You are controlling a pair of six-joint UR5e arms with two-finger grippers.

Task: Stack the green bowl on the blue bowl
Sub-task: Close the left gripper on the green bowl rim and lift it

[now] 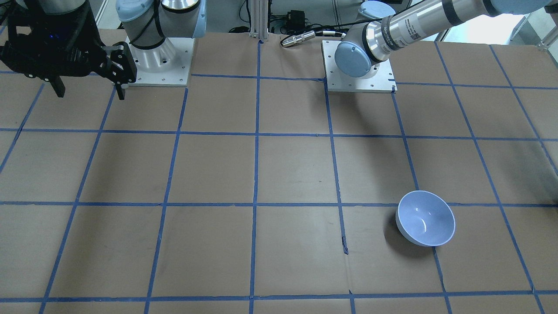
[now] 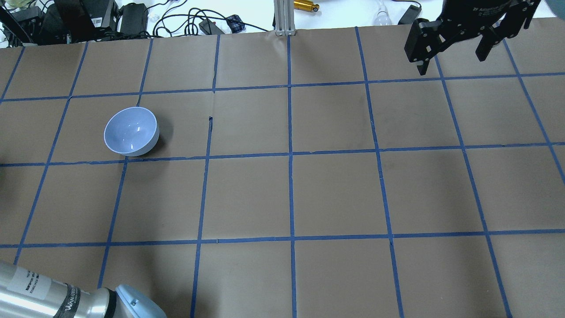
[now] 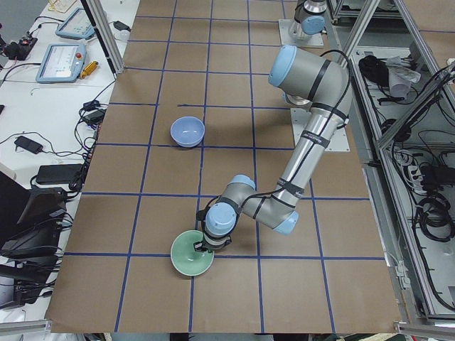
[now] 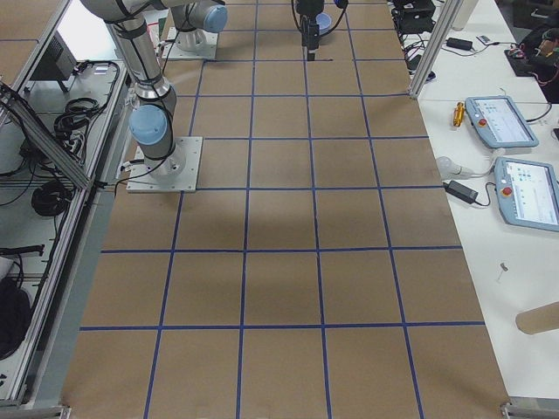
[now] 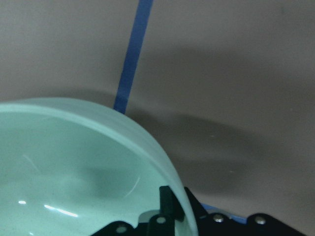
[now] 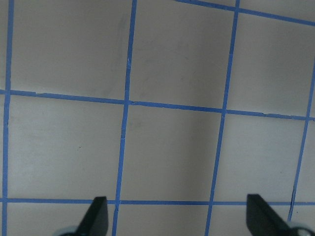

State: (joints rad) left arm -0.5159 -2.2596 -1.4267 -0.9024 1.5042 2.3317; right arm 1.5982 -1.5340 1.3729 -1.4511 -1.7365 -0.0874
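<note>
We see the left gripper [image 5: 181,205] pinching the green bowl [image 3: 190,257] by its rim, one finger inside the wall and one outside with no gap showing, well to the robot's left of the blue bowl [image 2: 131,131]. Held by one glossy edge, the green bowl may tilt or slip free on the way over. If it tilts, it could catch the blue bowl's rim, shove it aside or settle crooked instead of nesting. The right gripper [image 2: 452,59], wide open and empty far on the blue bowl's other side, poses no hazard in our judgement.
</note>
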